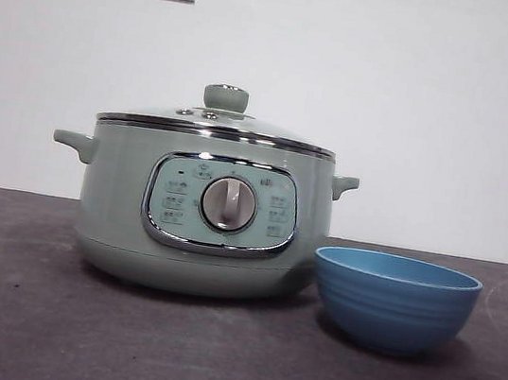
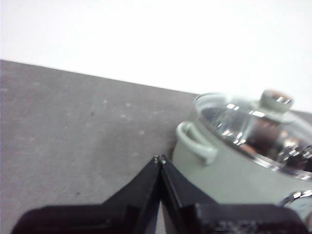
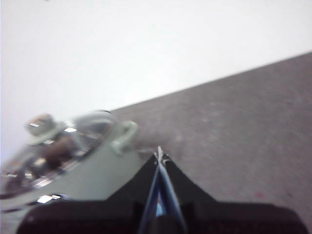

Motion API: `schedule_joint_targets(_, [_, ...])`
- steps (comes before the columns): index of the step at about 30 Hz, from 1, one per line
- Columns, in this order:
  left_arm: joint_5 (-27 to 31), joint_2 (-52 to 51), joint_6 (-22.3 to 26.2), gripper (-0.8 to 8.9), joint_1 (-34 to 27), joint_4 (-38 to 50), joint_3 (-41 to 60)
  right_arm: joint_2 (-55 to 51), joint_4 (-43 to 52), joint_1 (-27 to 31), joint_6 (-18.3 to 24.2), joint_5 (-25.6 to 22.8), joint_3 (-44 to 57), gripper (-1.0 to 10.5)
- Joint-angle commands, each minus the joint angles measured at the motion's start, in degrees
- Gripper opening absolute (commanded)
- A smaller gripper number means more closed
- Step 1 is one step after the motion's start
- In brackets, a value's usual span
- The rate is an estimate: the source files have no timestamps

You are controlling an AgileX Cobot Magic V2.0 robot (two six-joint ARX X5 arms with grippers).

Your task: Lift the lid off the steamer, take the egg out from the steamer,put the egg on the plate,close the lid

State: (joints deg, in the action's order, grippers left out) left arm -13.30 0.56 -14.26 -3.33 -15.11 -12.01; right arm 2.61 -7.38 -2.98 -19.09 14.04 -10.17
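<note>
Closest to the front camera is the plate (image 1: 393, 300), really a sky-blue ribbed bowl, sitting empty on the dark table (image 1: 14, 326) just beside the steamer (image 1: 202, 216), near but not clearly touching it. My guess is it's parked that close so the egg only has a short trip once it comes out. Steamer is a big sage-green pot with two little side handles and a chrome-framed panel with a silver dial, facing the camera. Lid (image 1: 218, 125) is on, seated flat on the rim, chrome edge all round, stubby green knob sticking up in the middle. It's see-through, and there's something brownish under it in the wrist views, but too blurry to call it the egg. Neither arm shows up in the front view. Left gripper (image 2: 160, 159) has its jaws pressed together with nothing in them, hanging off to one side of the pot near a handle. Right gripper (image 3: 159, 154) is the same deal on the other side, pinched closed and empty. Looks like nothing's started, lid comes first.
</note>
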Motion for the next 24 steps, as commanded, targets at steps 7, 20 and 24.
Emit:
schedule_joint_targets(7, [-7.6,4.2,0.1,-0.06,0.0,-8.9,-13.0,11.8,-11.1,-0.2,4.7,7.0,-16.0,-0.1])
schedule_joint_targets(20, [-20.2,17.6,9.2,-0.06,0.0,-27.2,-31.6,34.0,-38.9,-0.2,22.8,22.4,-42.9,-0.1])
schedule_joint_targets(24, [-20.3,21.9,13.9,-0.06,0.0,-34.5,-36.7,38.2,-47.3,-1.0,27.1,23.5,-48.1,-0.1])
